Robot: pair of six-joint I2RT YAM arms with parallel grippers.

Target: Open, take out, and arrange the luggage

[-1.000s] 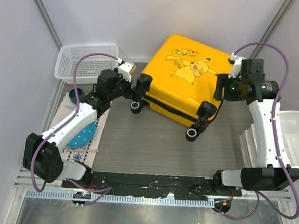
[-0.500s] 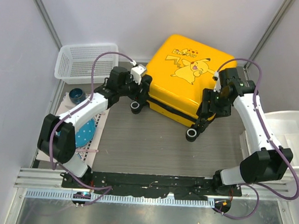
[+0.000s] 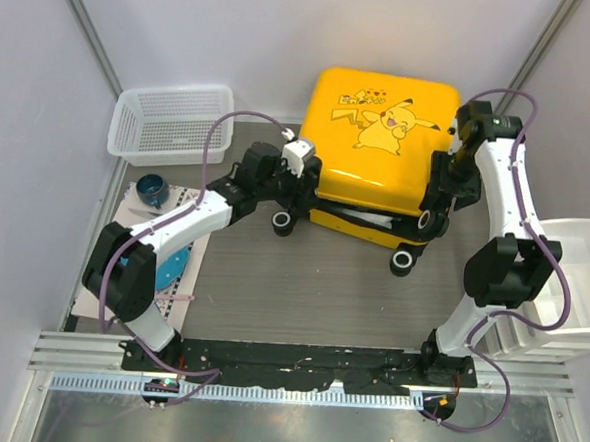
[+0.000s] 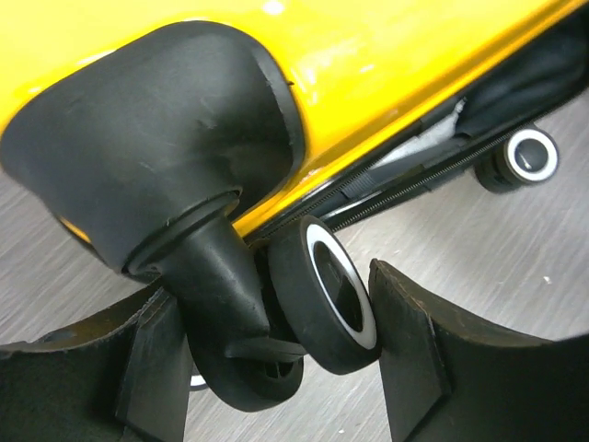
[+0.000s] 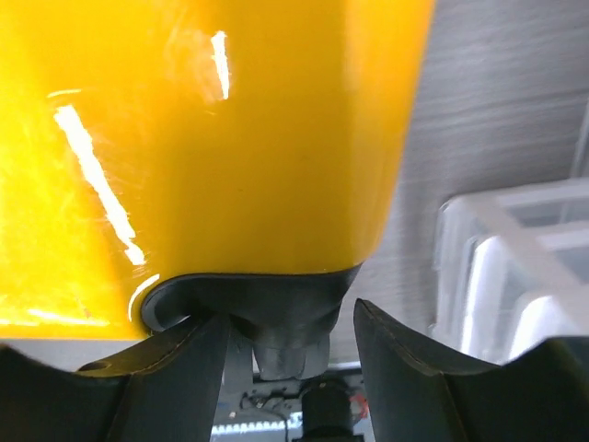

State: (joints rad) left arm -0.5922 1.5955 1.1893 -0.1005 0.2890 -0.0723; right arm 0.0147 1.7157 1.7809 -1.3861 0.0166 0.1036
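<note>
My luggage (image 3: 380,136), a bright yellow hard-shell suitcase with a Pikachu print, lies flat at the far side, slightly right of middle, printed shell up. Its black wheels (image 4: 324,296) face the near side. The upper shell stands slightly lifted, the zip band (image 4: 414,180) gaping.

A: What colours are you seeing on the luggage (image 3: 378,171)?
B: You're looking at a bright yellow shell carrying a black-outlined Pikachu print (image 3: 386,121); its zip band (image 4: 414,180) and wheels (image 4: 317,285) are showing black, the wheels wearing white rings.
A: And left of the luggage?
B: You're seeing a white mesh basket (image 3: 171,123), a dark blue cup (image 3: 153,186) and a blue plate (image 3: 169,263). Right of it, whitish translucent bins (image 3: 586,239) are showing.
</note>
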